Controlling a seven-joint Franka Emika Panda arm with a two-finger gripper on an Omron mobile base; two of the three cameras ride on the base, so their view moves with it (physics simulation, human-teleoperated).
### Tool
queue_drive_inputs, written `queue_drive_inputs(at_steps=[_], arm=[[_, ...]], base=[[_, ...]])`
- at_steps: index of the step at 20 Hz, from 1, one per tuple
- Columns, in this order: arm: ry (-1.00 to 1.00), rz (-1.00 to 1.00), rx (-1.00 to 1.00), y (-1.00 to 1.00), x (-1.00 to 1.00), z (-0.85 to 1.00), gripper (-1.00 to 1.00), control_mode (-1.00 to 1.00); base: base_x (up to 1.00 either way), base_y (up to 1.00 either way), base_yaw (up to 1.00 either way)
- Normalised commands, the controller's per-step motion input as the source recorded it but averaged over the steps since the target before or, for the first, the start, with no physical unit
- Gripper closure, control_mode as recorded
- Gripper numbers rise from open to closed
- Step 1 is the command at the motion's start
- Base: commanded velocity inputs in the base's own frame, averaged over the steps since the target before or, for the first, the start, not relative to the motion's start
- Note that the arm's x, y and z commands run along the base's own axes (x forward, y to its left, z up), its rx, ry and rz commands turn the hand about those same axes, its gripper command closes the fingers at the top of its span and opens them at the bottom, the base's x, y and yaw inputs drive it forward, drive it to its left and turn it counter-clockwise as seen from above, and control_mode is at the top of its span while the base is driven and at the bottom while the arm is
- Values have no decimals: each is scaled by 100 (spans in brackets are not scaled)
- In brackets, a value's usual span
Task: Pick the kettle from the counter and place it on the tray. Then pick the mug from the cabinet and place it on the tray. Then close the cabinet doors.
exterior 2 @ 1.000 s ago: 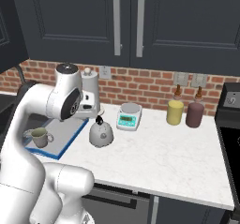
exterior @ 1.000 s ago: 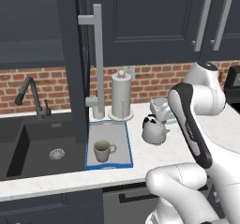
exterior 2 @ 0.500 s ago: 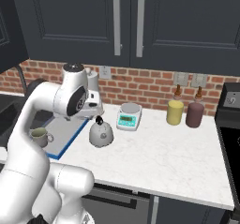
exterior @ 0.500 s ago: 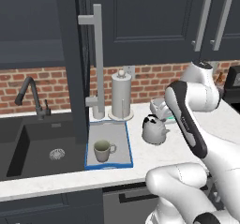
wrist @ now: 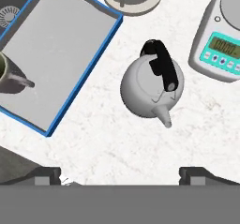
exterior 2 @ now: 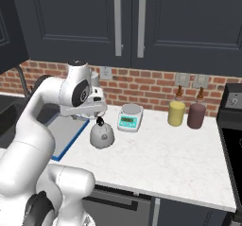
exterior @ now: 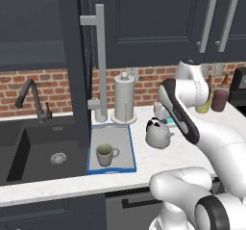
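The silver-grey kettle [wrist: 150,89] with its dark arched handle stands upright on the white counter [wrist: 117,138], just right of the tray. In the base views the kettle [exterior: 157,134] [exterior 2: 102,135] sits below the hand. My gripper [wrist: 124,176] hangs above it, open, with nothing between its widely spread fingertips [wrist: 47,176]. The grey tray [exterior: 115,135] [wrist: 61,49] with its blue rim holds the beige mug [exterior: 105,154] [wrist: 7,75] near its front. One cabinet door [exterior: 72,65] stands open over the tray's left side, its silver bar handle [exterior: 101,60] facing me.
A paper-towel roll [exterior: 124,99] stands behind the tray. The black sink [exterior: 43,149] and faucet [exterior: 31,96] lie to the left. A white kitchen scale [exterior 2: 130,117] [wrist: 220,35] sits right of the kettle. Further right are a yellow jar [exterior 2: 176,112] and a dark jar [exterior 2: 196,115].
The arm has swung and brought the hand in over the kettle. The gripper stays open. Kettle, mug and tray have not moved.
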Motion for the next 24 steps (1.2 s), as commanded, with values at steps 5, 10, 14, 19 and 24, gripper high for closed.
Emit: queue_drive_inputs(at_steps=[5, 10, 14, 19, 24], arm=[[0, 8, 0, -4, 14, -28, -100, -100], [0, 8, 0, -5, 25, -21, -100, -100], [0, 9, 0, -8, 30, -23, -100, -100], [0, 7, 0, -11, 30, -22, -100, -100], [2, 4, 0, -4, 29, -23, -100, -100]], base=[[0, 0, 0], [0, 0, 0], [0, 0, 0], [0, 0, 0], [0, 0, 0]])
